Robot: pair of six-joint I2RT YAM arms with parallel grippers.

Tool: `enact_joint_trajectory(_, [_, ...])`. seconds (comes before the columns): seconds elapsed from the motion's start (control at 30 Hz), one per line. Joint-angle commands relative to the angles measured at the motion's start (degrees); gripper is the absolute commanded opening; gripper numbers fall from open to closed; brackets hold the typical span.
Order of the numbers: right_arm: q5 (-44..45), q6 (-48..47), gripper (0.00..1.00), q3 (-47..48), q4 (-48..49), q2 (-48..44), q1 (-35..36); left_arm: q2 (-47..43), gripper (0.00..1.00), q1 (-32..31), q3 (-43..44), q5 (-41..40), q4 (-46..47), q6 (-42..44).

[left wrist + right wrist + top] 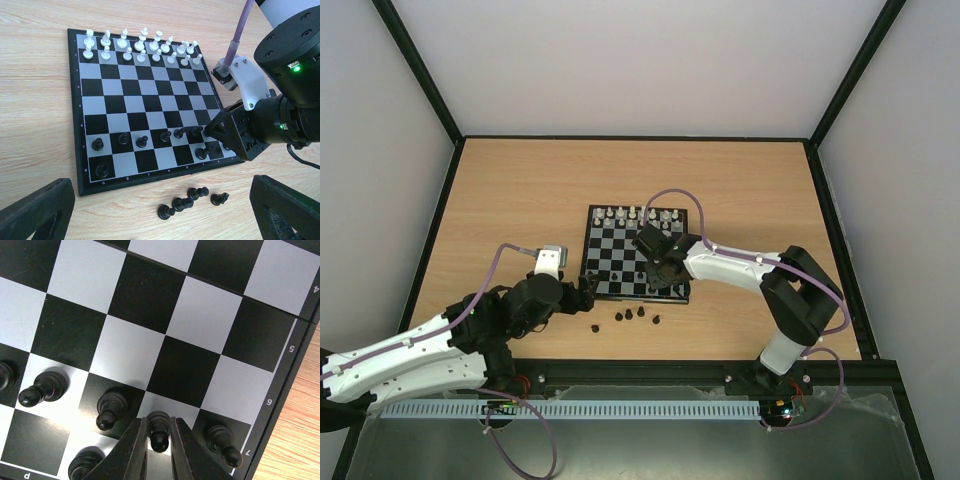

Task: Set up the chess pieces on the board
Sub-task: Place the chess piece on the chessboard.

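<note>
R gripper (pixel 159 442) is reaching down over the near-right part of the board (pixel 620 255), w/ its two fingers (pixel 131 452) sitting tight on either side of one black pawn (pixel 159 426). The pawn is standing upright on a pale square in the row marked 7, one square in from the board's right edge. The pads are hugging its head so closely that I can't tell whether they're pinching it or just flanking it. Other black pieces (pixel 123 139) are standing along that same row, approx one per square: one is just beside the flanked pawn on the dark edge square and more are running off to the left. A few are also sitting in the nearest row behind them. White pieces (pixel 142 42) are filling the two far rows, and the middle squares are lying bare. Loose black pieces (pixel 181 203) are lying in a small cluster on the table (pixel 520 200) just off the board's near edge, apart from both arms. L gripper (pixel 588 292) is hovering high by the board's near-left corner w/ its fingers (pixel 37 212) spread wide, one at each bottom corner of the left wrist view, holding nothing and touching no piece.
</note>
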Motion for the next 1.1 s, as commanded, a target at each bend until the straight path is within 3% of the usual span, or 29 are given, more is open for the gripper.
enact_joint_trajectory(0.0, [1.42, -0.18, 0.15, 1.14, -2.4, 0.76, -0.37, -0.29, 0.99, 0.37, -0.31, -0.99, 0.48, 0.75])
enact_joint_trajectory(0.7, [2.38, -0.34, 0.18, 1.28, -4.01, -2.11, -0.38, 0.92, 0.99, 0.33, 0.04, -0.55, 1.12, 0.67])
enact_joint_trajectory(1.07, [-2.67, -0.52, 0.28, -0.17, -3.39, -9.67, -0.3, 1.87, 0.99, 0.33, 1.47, -0.96, 0.57, 0.58])
